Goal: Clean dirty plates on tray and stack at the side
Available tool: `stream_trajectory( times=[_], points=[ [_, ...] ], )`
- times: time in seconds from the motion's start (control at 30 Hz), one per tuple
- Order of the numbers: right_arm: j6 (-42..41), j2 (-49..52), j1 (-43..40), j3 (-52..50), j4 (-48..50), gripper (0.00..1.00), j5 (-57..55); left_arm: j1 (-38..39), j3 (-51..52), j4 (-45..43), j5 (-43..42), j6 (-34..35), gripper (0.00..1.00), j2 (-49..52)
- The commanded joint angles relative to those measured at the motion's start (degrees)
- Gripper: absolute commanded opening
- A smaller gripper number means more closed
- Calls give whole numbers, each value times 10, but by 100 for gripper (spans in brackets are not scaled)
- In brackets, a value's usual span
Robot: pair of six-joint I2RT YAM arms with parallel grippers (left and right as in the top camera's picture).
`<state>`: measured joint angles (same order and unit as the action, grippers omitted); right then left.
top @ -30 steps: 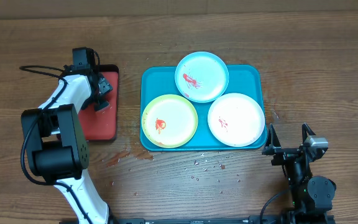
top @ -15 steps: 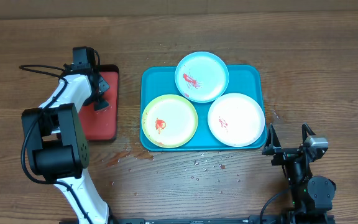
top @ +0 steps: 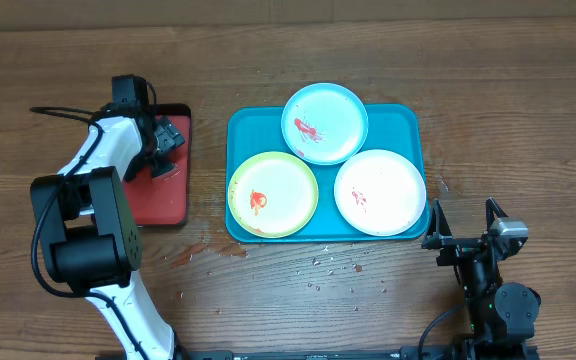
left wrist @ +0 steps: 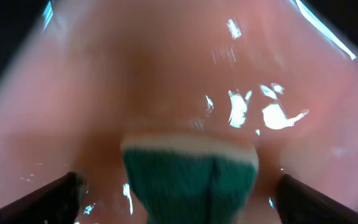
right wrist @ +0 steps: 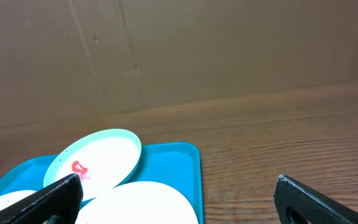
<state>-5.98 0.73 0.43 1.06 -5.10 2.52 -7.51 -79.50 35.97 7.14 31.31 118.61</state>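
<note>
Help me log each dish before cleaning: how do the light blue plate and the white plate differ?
The light blue plate sits at the far edge of the teal tray, overhanging its rim; the white plate lies at the near right corner. The light blue plate carries a bold red smear; the white plate shows only faint red marks. Both are round, dirty and on the tray.

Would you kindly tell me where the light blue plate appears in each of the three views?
Overhead: the light blue plate sits top centre, on the teal tray's far edge.
Left wrist: not in it.
Right wrist: lower left.
Shared landmark: the teal tray, under the plate in both views.
</note>
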Motion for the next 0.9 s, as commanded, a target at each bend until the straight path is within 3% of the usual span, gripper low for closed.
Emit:
stream_trajectory(
  times=[0.0,0.1,0.3,0.4,0.43,0.47,0.5,0.53,0.7,0.87],
  points=[
    [0,-4,3,-6,4,100,-5,3,25,33,-148,9,90,31],
    [0,-5,3,-6,4,100,-5,3,25,48,-171,8,76,31],
    [0,-4,3,-6,4,100,-5,3,25,60,-170,9,22,31],
    [0,-4,3,-6,4,100,-5,3,25,58,-168,9,7,31],
    [0,-4,3,-6,4,100,-5,3,25,58,-154,9,9,31],
    [0,-5,3,-6,4,100,-5,3,25,58,-140,9,27,31],
    [0,-4,3,-6,4,100,-5,3,25,58,-130,9,80,31],
    [0,-5,3,-6,4,100,-5,3,25,58,-120,9,100,31],
    [0,-5,3,-6,4,100,-5,3,22,58,-66,8,100,31],
    [0,-4,3,-6,4,100,-5,3,5,85,-77,6,100,31]
  ],
)
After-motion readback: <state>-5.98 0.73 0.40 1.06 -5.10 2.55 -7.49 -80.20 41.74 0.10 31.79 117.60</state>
